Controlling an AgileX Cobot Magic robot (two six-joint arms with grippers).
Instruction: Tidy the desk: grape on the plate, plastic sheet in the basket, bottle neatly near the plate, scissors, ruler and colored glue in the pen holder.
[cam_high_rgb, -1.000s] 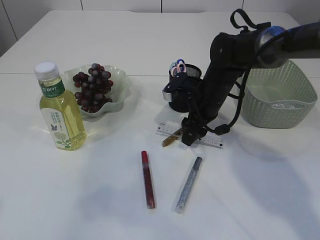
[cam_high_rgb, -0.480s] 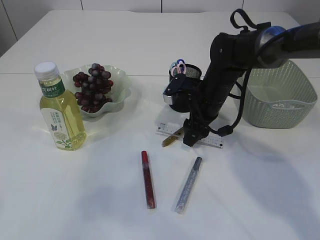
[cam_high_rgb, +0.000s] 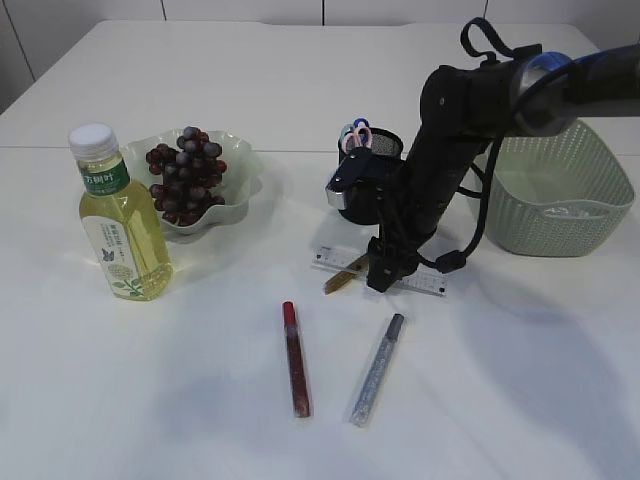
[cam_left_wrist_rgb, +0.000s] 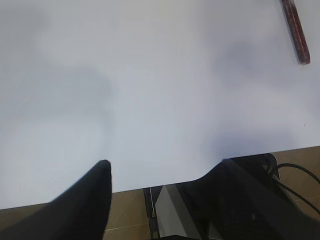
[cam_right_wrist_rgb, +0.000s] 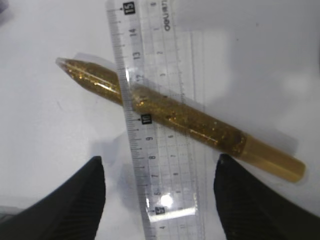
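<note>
fifteen tops the numerals on the clear ruler (cam_right_wrist_rgb: 160, 125) under the gold glue pen (cam_right_wrist_rgb: 180, 117); right hand (cam_right_wrist_rgb: 160, 200) spread wide, empty, straddling both.

The clear ruler (cam_right_wrist_rgb: 162, 135) shows scale numbers 15, 14, 10, 9, 8 along its edge.

My white table (cam_high_rgb: 520, 380) carries a bottle (cam_high_rgb: 119, 222) and plate (cam_high_rgb: 240, 190) toward its left edge, a pen holder (cam_high_rgb: 362, 185), ruler (cam_high_rgb: 432, 284) and gold glue (cam_high_rgb: 345, 273) mid-table, a basket (cam_high_rgb: 560, 190) right, and red glue (cam_high_rgb: 295, 358) and silver glue (cam_high_rgb: 378, 368) nearer the front edge.
</note>
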